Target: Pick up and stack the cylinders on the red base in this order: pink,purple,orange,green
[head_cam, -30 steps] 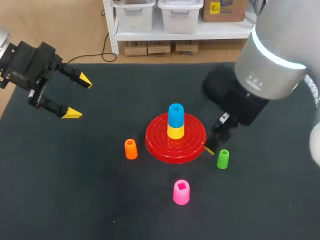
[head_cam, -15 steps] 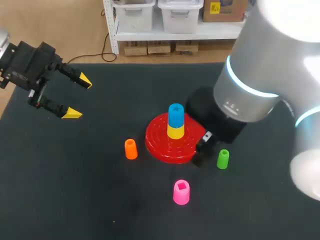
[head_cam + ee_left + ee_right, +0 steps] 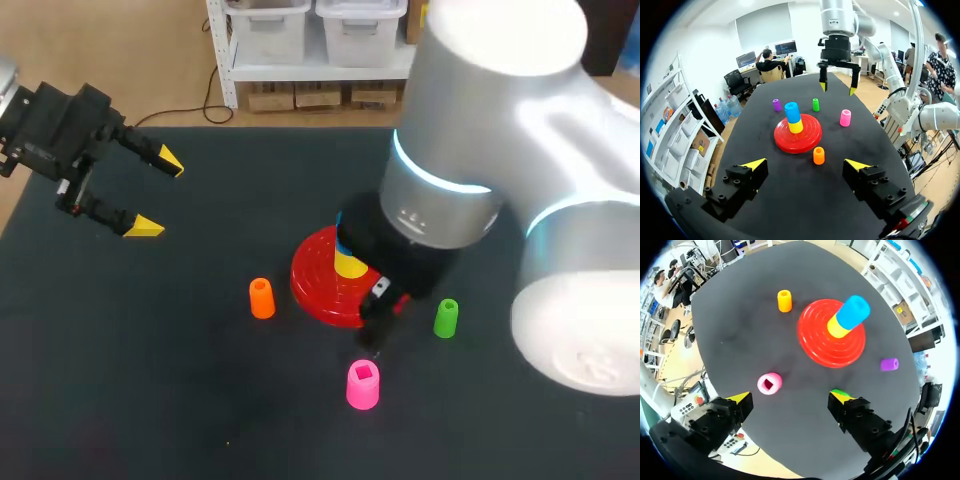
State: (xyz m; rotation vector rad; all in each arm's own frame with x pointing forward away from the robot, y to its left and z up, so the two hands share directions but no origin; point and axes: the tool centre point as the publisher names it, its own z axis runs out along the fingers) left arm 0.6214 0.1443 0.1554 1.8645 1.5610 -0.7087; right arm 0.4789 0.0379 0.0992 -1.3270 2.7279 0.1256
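**Clerk:** Head view, entries?

**Keeper:** Red base (image 3: 312,290): middle of the worktop (image 3: 150,400), with a yellow cylinder (image 3: 348,264) upright on its centre. Orange cylinder (image 3: 262,298): just beside the base, toward the worktop's left edge. Green cylinder (image 3: 446,318): near the base, toward the right edge. Pink cylinder (image 3: 363,385): toward the near edge. All three stand with the long axis vertical, and the pink one shows a square hole facing up. Left gripper (image 3: 157,195): over the far left corner, fingers spread, empty. Right arm (image 3: 470,180): above the base, and its fingers show at the base's near edge.

**Clerk:** Left wrist view?

**Keeper:** Own fingers wide apart, holding nothing, with the orange cylinder just ahead of the gap. Beyond it is the base, with a blue cylinder (image 3: 792,111) stacked upright on the yellow one. Purple cylinder (image 3: 776,105): upright, past the base and near the green one. Right gripper (image 3: 838,89): above the worktop's far side, fingers pointing straight down, apart, empty.

**Clerk:** Right wrist view?

**Keeper:** Own fingers apart, gripping nothing. The pink cylinder is ahead of the gap and nearer one finger, with its hole toward the camera. The green cylinder is a sliver just beside the other fingertip. Base and stack lie further ahead. The orange cylinder is to the left of the base, and the purple one is off to the base's side.
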